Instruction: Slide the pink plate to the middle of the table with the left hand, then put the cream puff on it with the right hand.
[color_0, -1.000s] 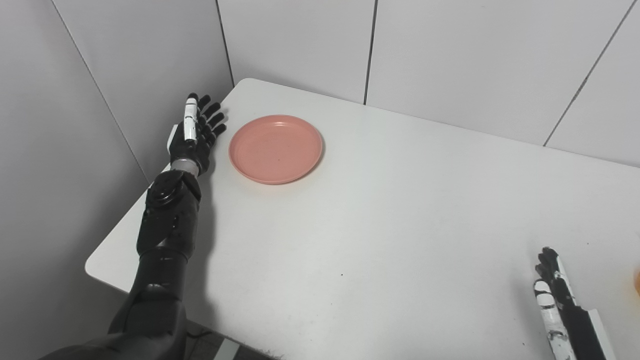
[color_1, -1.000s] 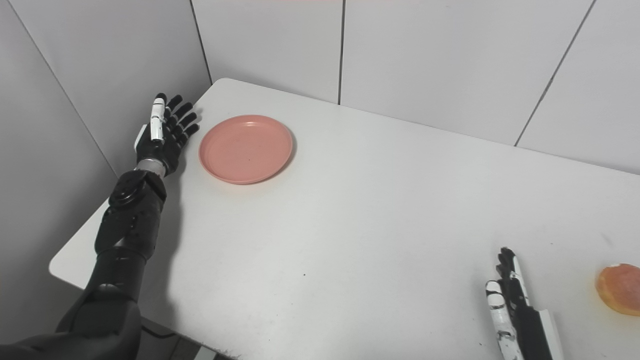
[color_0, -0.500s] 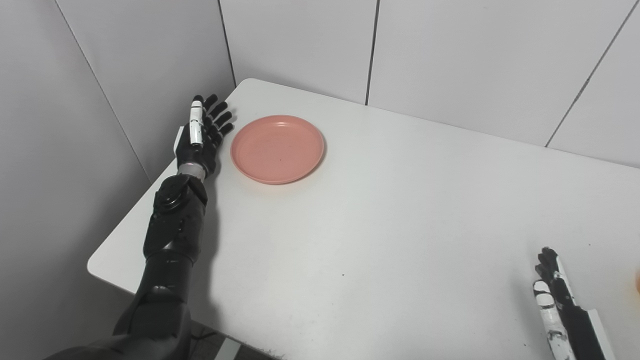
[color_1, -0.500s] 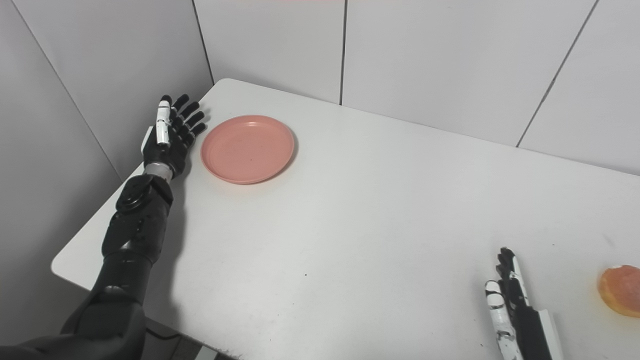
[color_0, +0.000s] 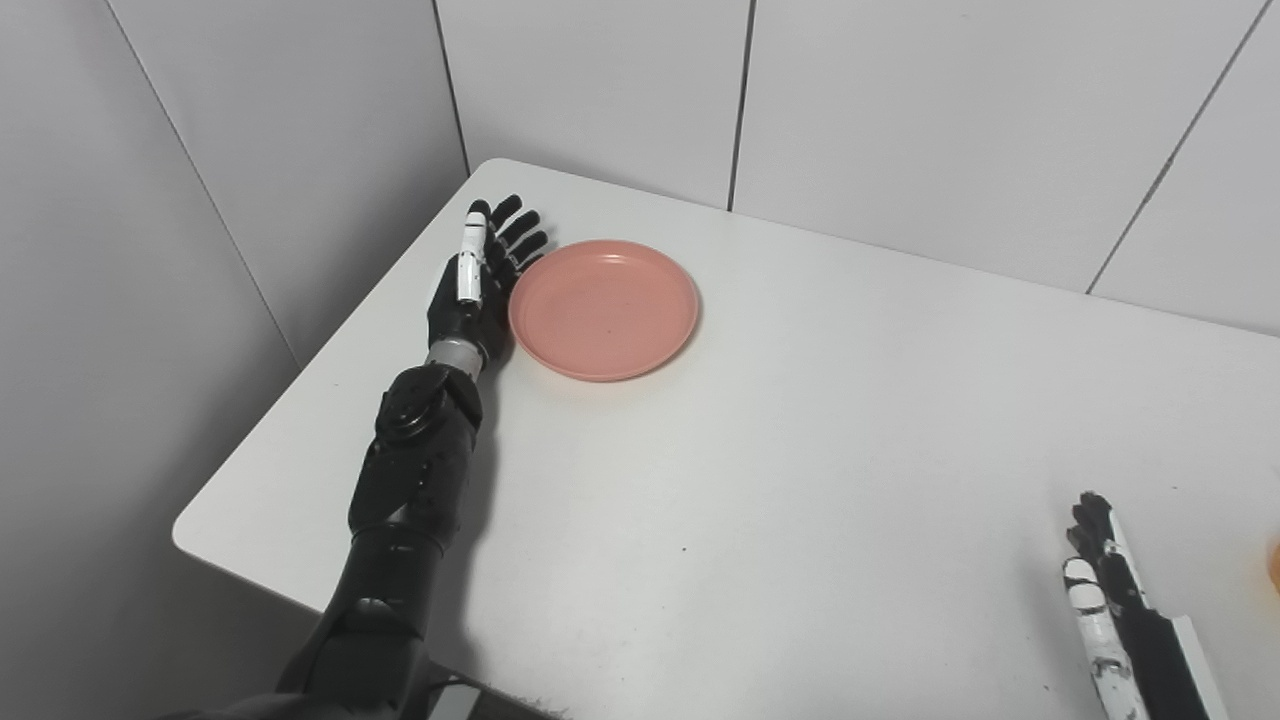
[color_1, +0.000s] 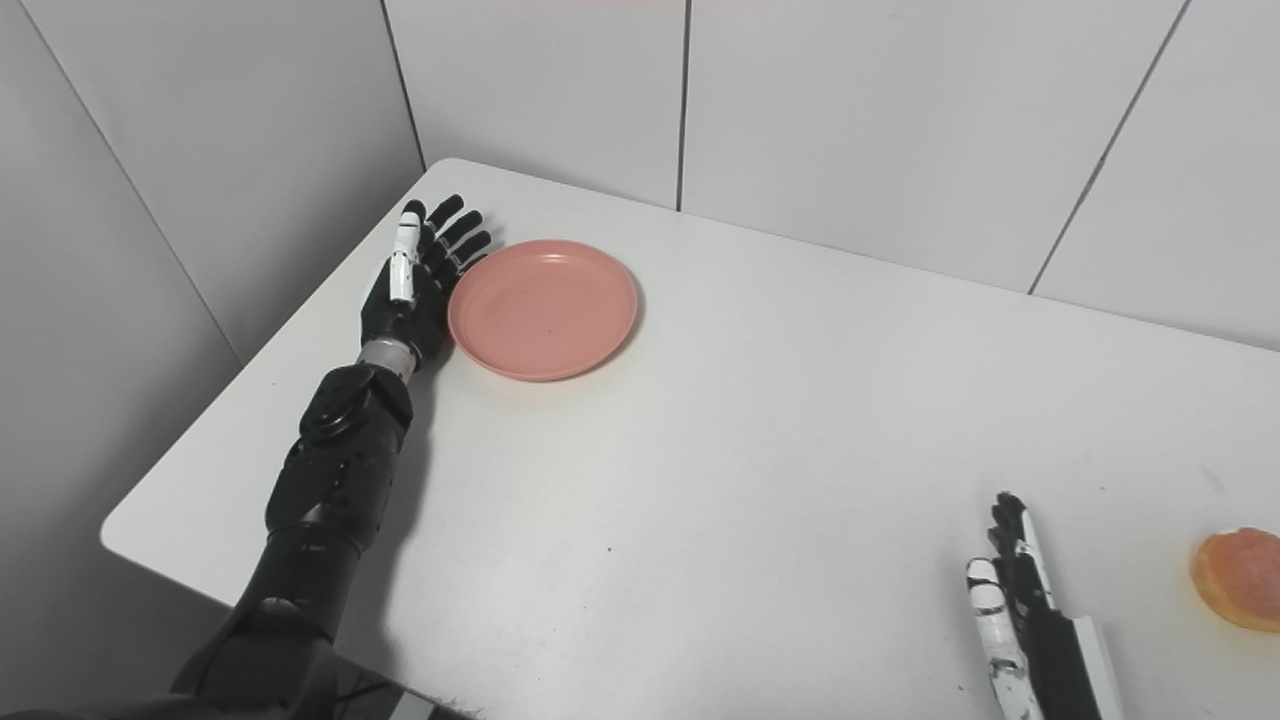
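Observation:
The pink plate (color_0: 603, 308) lies flat on the white table (color_0: 800, 450) near its far left corner. My left hand (color_0: 478, 285) is open, fingers straight, standing on edge with its palm against the plate's left rim. My right hand (color_1: 1020, 595) rests open and empty at the table's near right. The orange-brown cream puff (color_1: 1236, 577) lies on the table to the right of the right hand, apart from it. In the left eye view only a sliver of it shows at the right edge.
Grey wall panels (color_0: 600, 90) stand close behind the table and along its left side. The table's left edge (color_0: 300, 380) runs just left of my left arm. The rounded near-left corner (color_0: 185, 535) is close to the forearm.
My left hand has swept right from the table's left edge and met the plate's rim. The plate has slid a little to the right. The right hand and cream puff have not moved.

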